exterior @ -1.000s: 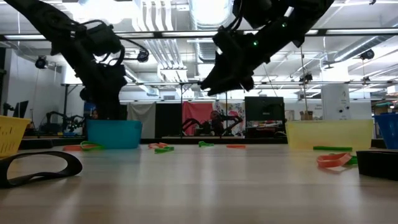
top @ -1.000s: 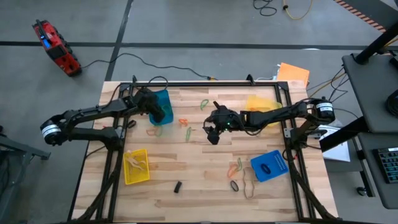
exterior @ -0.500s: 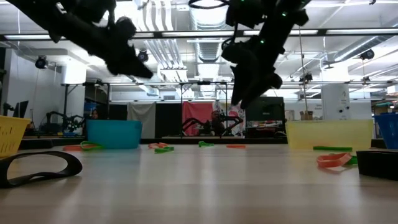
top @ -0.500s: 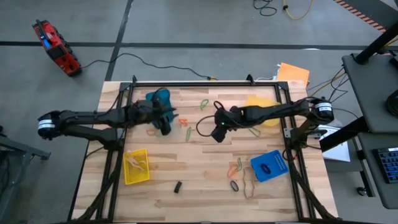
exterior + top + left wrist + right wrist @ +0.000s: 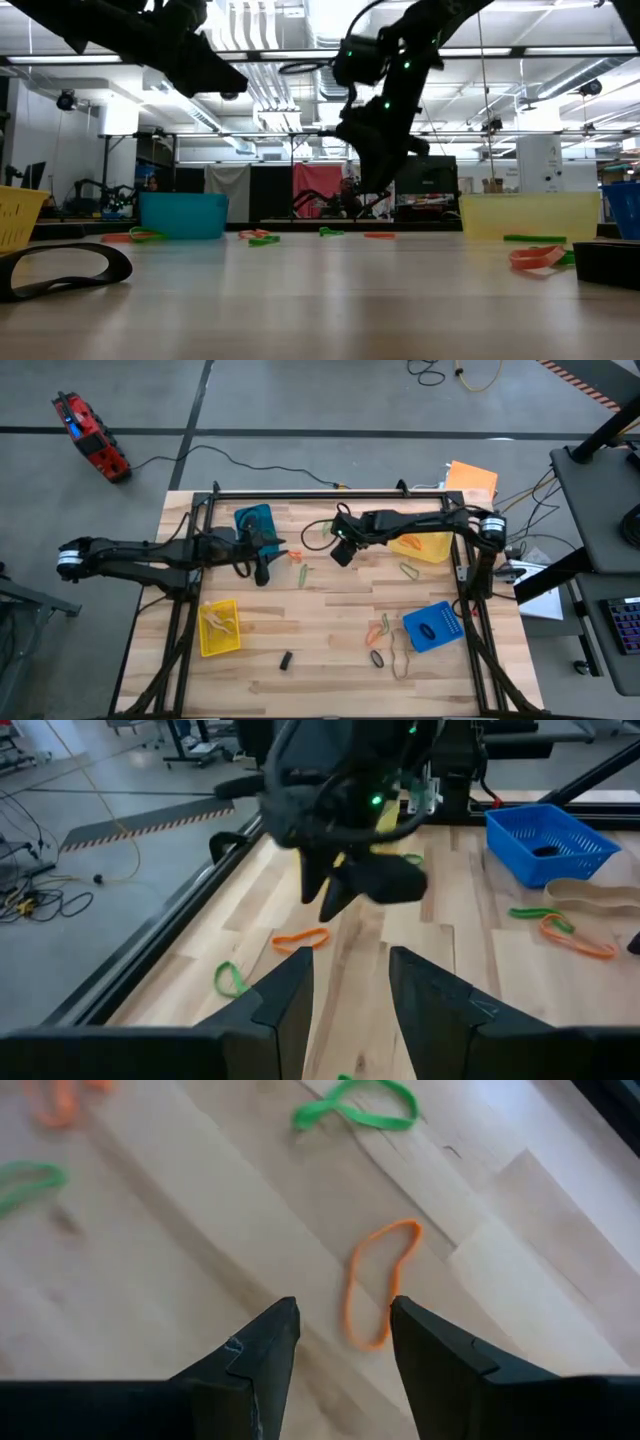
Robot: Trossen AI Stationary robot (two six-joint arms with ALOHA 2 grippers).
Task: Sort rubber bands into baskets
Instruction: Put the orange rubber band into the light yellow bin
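Observation:
Rubber bands lie flat and scattered on the wooden table: a green one (image 5: pixel 328 527), an orange one (image 5: pixel 296 555), a green one (image 5: pixel 408 570), and orange, black and tan ones near the blue basket (image 5: pixel 433 625). A second blue basket (image 5: pixel 252 520) stands at the far left, and a yellow basket (image 5: pixel 220 628) at the near left. Another yellow basket (image 5: pixel 425 540) is partly under the right arm. My left gripper (image 5: pixel 263 572) is open and empty beside the far blue basket. My right gripper (image 5: pixel 338 554) is open and empty above mid-table. An orange band (image 5: pixel 375 1280) lies ahead of its fingers.
A small black block (image 5: pixel 286 659) lies near the front edge. A black frame rail (image 5: pixel 330 494) runs along the table's far edge. The two grippers are more than a hand's width apart. The right arm's gripper (image 5: pixel 350 870) shows ahead in the left wrist view.
My left gripper has left the far blue basket, gone toward the table's near edge, and tipped from pointing down to more level. My right gripper has swung toward the far edge, turning as it went. The bands and baskets have stayed put.

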